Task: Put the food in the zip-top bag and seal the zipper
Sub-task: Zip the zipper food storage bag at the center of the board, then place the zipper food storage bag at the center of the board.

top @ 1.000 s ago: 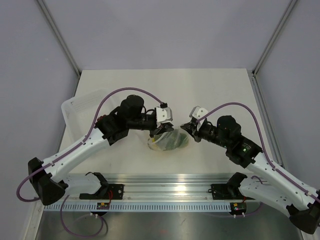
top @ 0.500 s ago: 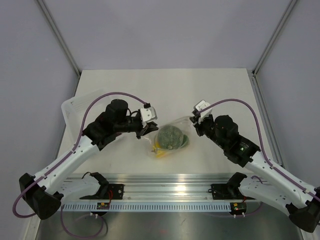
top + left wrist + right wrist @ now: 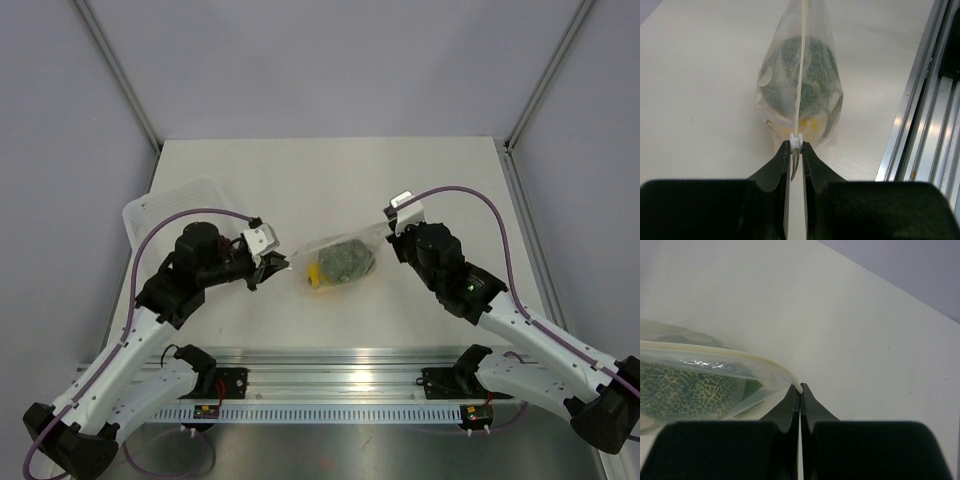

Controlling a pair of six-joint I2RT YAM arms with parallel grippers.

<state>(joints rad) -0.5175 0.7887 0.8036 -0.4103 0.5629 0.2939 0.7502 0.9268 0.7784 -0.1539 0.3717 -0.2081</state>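
Between the two arms, the bag (image 3: 338, 262) hung above the table (image 3: 330, 180) with three items inside: the green fruit (image 3: 345, 258) filled most of it and the yellow item (image 3: 314, 274) sat at its left end.

The left gripper (image 3: 796, 147) was clamped on the zipper (image 3: 802, 65) at its left end, where a small white tab (image 3: 796, 141) sat between the fingertips. The right gripper (image 3: 799, 390) was pinched shut on the opposite end of the same strip. The strip ran as one thin line between the two grips.

Step in hand, as judged: sealing, with loading complete.

Recommended procedure:
1. Hold the strip taut and straight between the two grips. Slack would let the lips part.
2. Use one end as the fixed anchor and work the closing pressure along the strip from the other end.
3. Lower the bag onto the table. Letting it hang would put the weight of the fruit on the seal.
4. Keep the film clear of the fingertips, because a fold caught in the strip would leave a gap.

Both wrist views showed the strip as closed near the grips. The seal at mid-length could not be confirmed.
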